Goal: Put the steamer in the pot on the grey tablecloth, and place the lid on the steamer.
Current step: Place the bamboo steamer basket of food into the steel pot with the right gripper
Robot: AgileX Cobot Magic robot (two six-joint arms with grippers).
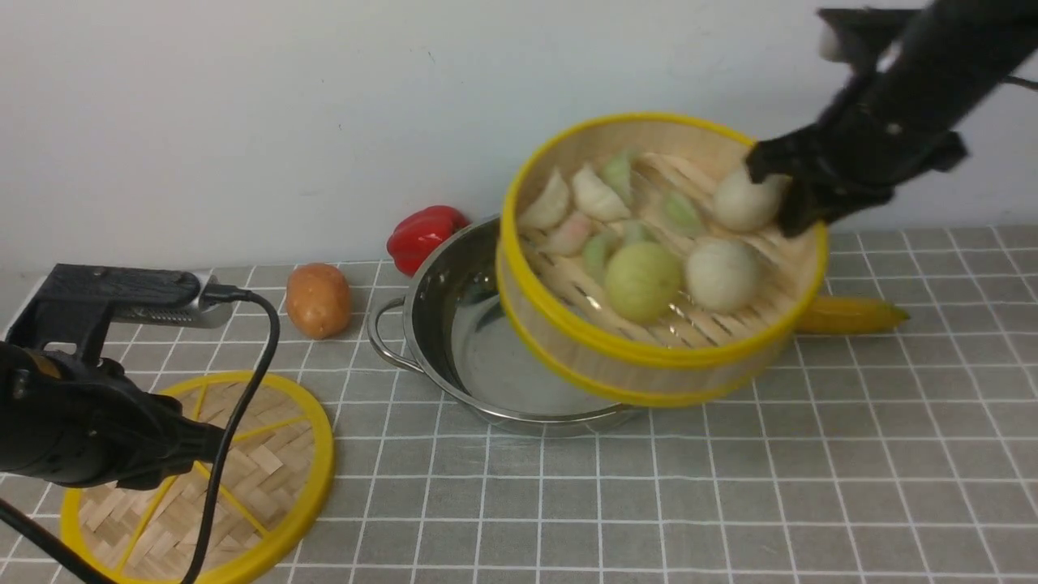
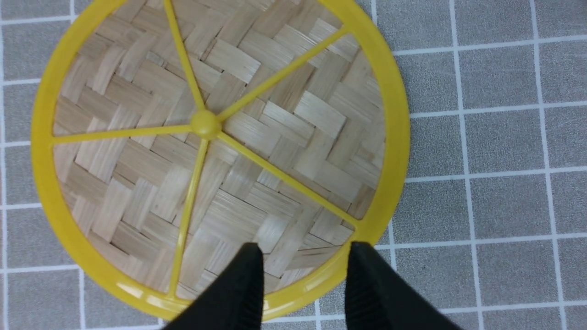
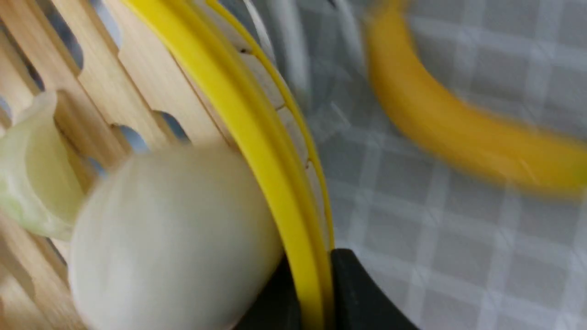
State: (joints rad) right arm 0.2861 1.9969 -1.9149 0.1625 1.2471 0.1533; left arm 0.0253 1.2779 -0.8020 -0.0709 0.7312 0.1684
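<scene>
The steamer, a bamboo basket with a yellow rim, hangs tilted above the right part of the pot and holds toy buns and dumplings. My right gripper is shut on its far-right rim; in the right wrist view the rim runs between the right gripper's black fingers. The shiny pot stands on the grey tablecloth. The lid lies flat at the front left. My left gripper stands open over the lid's near rim, one finger over the weave, one at the outer edge.
A red pepper and a potato lie behind and left of the pot near the wall. A banana lies right of the steamer, partly hidden behind it. A black cable hangs from the left arm across the lid.
</scene>
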